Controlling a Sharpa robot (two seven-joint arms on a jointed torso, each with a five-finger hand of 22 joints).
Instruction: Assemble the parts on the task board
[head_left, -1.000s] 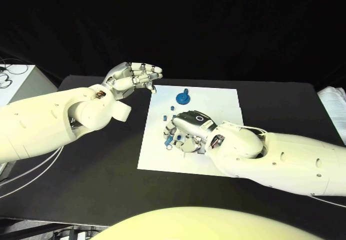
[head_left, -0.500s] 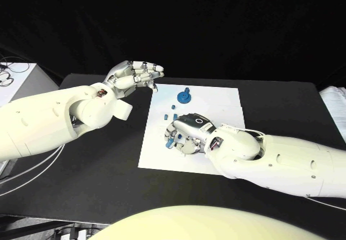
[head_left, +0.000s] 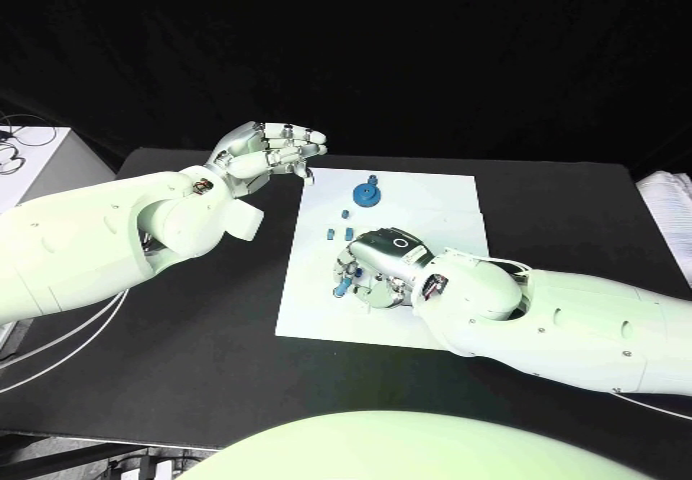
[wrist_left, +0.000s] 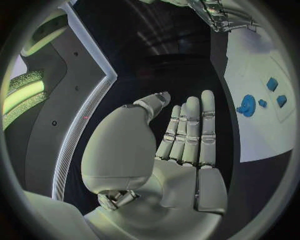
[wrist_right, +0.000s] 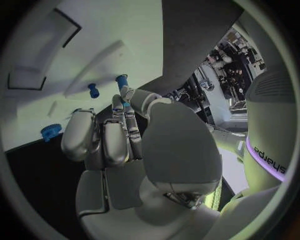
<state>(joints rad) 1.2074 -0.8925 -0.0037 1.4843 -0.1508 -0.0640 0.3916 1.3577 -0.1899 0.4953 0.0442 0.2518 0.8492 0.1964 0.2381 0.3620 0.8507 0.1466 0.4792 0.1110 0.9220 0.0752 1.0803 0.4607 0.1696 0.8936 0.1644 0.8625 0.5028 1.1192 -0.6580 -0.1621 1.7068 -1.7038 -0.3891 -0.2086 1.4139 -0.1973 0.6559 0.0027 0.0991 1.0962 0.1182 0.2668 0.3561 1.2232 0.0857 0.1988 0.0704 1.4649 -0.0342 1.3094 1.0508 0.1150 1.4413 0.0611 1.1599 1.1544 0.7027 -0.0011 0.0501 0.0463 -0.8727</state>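
The white task board (head_left: 433, 210) lies in the middle of the black table (head_left: 188, 340). On it I see small blue parts: a round blue wheel (head_left: 369, 192) near the far edge, and some small blue blocks (head_left: 348, 213) a little nearer to me. One longer blue piece (head_left: 338, 290) is held between the fingertips of my right hand (head_left: 378, 268).

My right hand is low over the near half of the board, palm down, fingers bent toward the plate. From the head camera it seems to hold something. The right wrist camera helps more: there a blue peg (wrist_right: 121, 80) is held between the fingertips, and another small blue piece (wrist_right: 93, 90) lies apart on the white plate.

My left hand (head_left: 268, 150) is raised beside the far left corner of the board and touches nothing. The head camera shows its fingers curled inward; in the left wrist camera they lie side by side, close together, and nothing is in the palm (wrist_left: 181, 185).

A white box (head_left: 36, 165) stands at the left of the table, and something pale and folded (head_left: 666, 205) is at the right edge. Behind the table the room is dark.
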